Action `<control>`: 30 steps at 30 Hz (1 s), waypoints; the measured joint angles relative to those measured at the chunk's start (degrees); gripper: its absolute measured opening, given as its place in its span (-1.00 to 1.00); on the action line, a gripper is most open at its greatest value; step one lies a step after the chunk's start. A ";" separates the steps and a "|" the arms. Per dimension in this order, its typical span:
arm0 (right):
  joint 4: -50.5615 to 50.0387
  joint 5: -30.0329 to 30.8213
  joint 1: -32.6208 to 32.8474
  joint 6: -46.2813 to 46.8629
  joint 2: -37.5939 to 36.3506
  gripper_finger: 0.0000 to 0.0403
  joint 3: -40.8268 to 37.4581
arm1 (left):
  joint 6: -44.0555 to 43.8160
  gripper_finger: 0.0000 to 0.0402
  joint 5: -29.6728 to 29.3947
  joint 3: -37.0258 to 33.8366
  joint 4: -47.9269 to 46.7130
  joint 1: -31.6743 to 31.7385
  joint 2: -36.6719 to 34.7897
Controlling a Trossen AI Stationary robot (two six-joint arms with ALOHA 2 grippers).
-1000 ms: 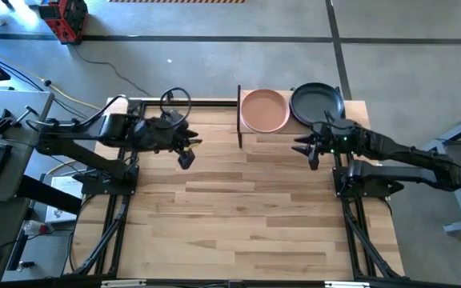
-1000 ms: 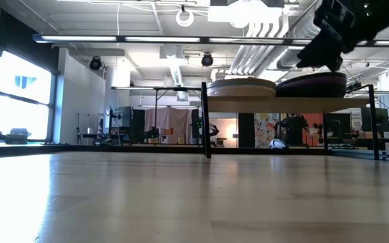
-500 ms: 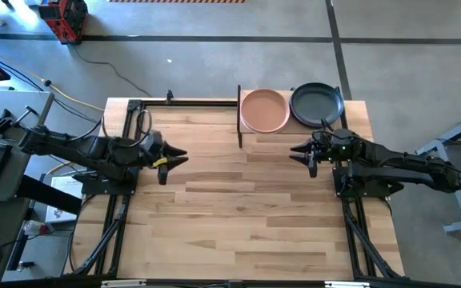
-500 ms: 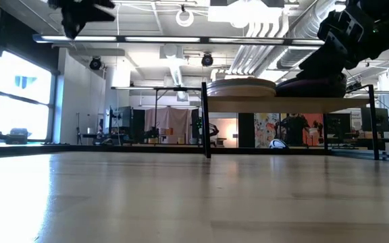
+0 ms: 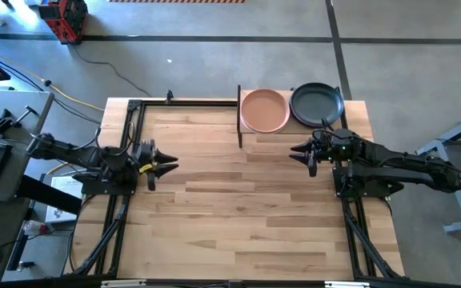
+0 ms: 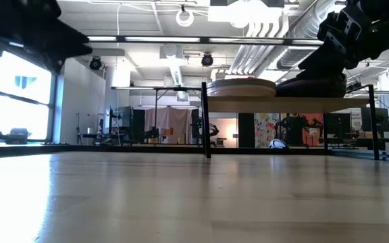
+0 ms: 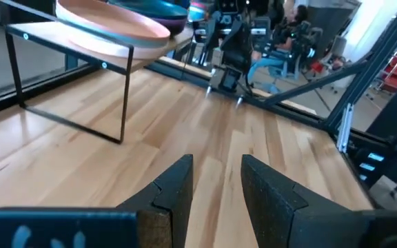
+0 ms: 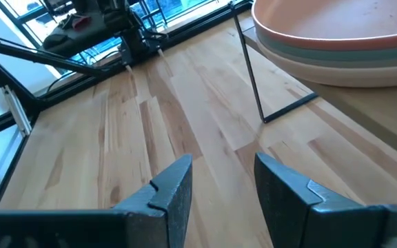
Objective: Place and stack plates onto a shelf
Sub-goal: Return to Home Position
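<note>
Left gripper [image 5: 160, 166] retracted toward the table [image 5: 238, 216] left edge, fingers apart.
Right gripper [image 5: 298, 150] hovered near the shelf [image 6: 269, 104], fingers apart, empty; plates [image 5: 263, 110] sat on the shelf in two stacks.

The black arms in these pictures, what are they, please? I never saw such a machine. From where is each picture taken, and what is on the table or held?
They are a robot's two arms, working at a wooden table. One picture looks straight down, one looks level across the tabletop, and two come from cameras on the wrists. The left gripper and right gripper are open and hold nothing. On a raised shelf stand two stacks of plates, topped by a peach plate and a dark plate.
</note>
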 joint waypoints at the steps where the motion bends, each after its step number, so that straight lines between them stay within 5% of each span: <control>1: 0.00 0.00 0.00 0.04 0.00 -0.31 0.00 | 0.63 -0.44 0.01 -1.40 0.74 0.00 -0.89; 12: -1.02 0.25 0.00 -0.43 0.00 -0.31 0.00 | 1.04 -0.44 0.08 -11.53 3.82 0.02 -6.18; 30: -8.43 0.68 0.00 -3.47 0.00 -0.31 0.00 | -0.41 -0.44 -0.86 -11.64 3.98 0.78 -5.74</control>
